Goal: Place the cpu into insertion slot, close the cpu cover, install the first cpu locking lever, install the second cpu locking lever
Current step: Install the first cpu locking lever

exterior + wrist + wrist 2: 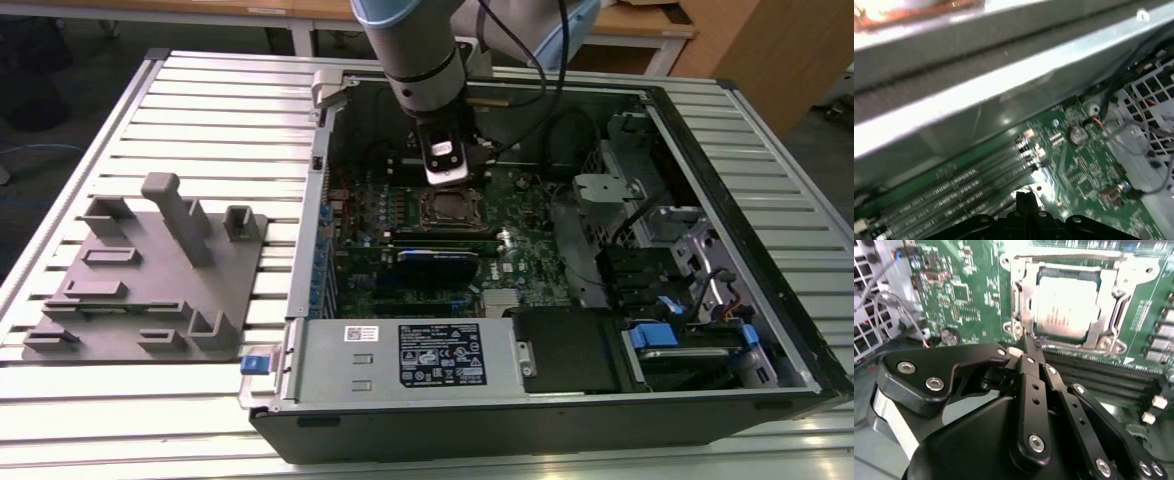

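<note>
Gripper (1029, 340) fingers pressed together, empty, beside cpu cover (1066, 337)

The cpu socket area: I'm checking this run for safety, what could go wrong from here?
The gripper has its fingers pinched together at the rim of the cpu cover, which lies over the cpu; a slip could scrape the chip. The memory slots lie right beside the tips and might get bumped.

Cpu (1066, 302) lies in insertion slot (1019, 300) — cpu cover (1106, 287) over it.
</note>
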Available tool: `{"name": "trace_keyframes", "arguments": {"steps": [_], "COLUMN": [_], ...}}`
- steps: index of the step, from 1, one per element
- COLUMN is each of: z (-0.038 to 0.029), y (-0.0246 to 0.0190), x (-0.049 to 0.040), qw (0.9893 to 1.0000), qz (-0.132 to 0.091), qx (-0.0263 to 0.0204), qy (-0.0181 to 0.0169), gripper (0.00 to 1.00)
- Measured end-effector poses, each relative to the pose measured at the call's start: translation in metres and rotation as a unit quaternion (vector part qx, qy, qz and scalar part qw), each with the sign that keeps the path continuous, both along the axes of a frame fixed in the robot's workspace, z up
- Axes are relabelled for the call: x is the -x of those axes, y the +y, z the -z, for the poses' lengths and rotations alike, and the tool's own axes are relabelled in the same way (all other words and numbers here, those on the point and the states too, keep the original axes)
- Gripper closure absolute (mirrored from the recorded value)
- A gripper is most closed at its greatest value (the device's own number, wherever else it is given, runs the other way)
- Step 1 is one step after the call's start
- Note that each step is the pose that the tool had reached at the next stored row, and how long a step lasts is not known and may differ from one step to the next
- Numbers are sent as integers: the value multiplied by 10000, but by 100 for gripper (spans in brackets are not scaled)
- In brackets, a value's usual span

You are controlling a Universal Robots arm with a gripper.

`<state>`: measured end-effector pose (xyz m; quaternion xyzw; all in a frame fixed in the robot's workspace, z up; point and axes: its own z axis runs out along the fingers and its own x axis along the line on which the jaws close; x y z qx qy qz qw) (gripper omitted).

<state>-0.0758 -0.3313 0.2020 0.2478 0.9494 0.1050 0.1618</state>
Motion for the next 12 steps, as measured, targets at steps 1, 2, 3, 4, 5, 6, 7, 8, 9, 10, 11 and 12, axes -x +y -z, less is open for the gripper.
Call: {"name": "trace_keyframes", "arguments": {"steps": [1, 2, 3, 4, 5, 6, 7, 8, 9, 10, 11, 12], "z": [0, 0, 0, 0, 0, 0, 1, 1, 2, 2, 1, 1], "y": [0, -1, -1, 0, 0, 0, 0, 0, 0, -1, -1, -1], "x": [0, 0, 0, 0, -1, -2, -4, -6, -7, -6, -6, -6], "qw": [10000, 10000, 10000, 10000, 10000, 10000, 9999, 9998, 9997, 9997, 9997, 9997], "qz": [0, 0, 0, 1, 1, 1, 1, 0, 0, 0, 0, 1], "qx": [14, 20, 25, 28, 29, 29, 29, 29, 29, 30, 30, 30], "qy": [0, 0, 0, 0, 26, 77, 142, 195, 222, 230, 230, 231], "gripper": [89, 89, 89, 89, 89, 89, 89, 89, 89, 89, 89, 89]}}
